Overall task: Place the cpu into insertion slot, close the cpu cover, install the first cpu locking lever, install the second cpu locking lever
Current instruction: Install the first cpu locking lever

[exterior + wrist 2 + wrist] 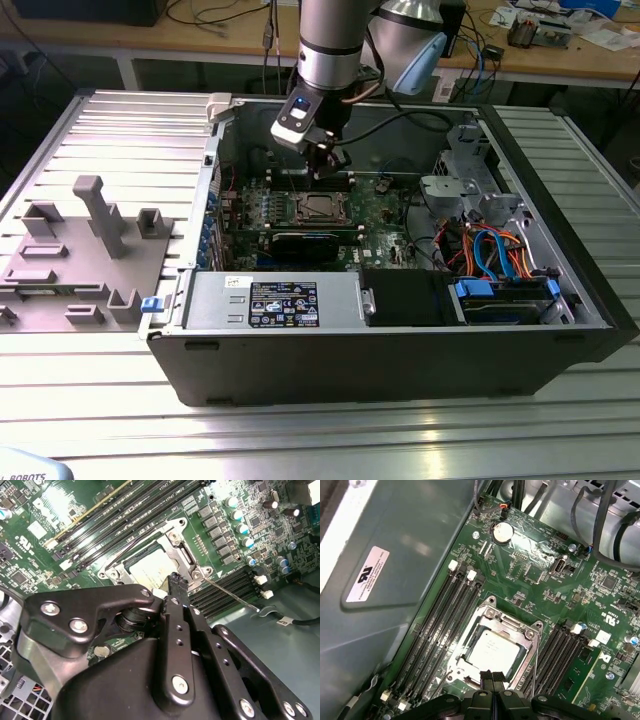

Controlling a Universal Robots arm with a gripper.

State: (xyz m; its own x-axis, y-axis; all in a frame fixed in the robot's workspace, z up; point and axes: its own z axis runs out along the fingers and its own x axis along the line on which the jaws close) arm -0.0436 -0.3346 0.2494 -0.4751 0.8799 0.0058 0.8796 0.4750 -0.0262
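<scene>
- We see the cpu (492,652) lying flat in the insertion slot (468,641) near the middle of the green motherboard (530,575), its dull silver top facing up.
- The cpu cover (512,623) lies down over it, and the chip shows through the square window of the silvery frame. We judge the first two steps done.
- In the second wrist view, one thin locking lever (232,594) angles out from the socket corner, with its hooked end over the bare case floor. We take it as not yet latched.
- A second thin rod (454,645) runs along the opposite side of the frame. We cannot tell whether it is hooked down, so both lever steps appear to be left.
- The gripper (491,676) hangs just over the socket's edge with its fingers pressed together and nothing between them. We cannot tell whether the tip touches the frame.
- Long black memory slots (440,625) flank the socket on both sides, and a coin battery (502,530) sits farther up the board.
- In the exterior view, the board lies inside an open computer case (560,250) with the power supply (280,300) along its near side. A grey fixture (90,250) rests on the ribbed table at the exterior view's left.
</scene>
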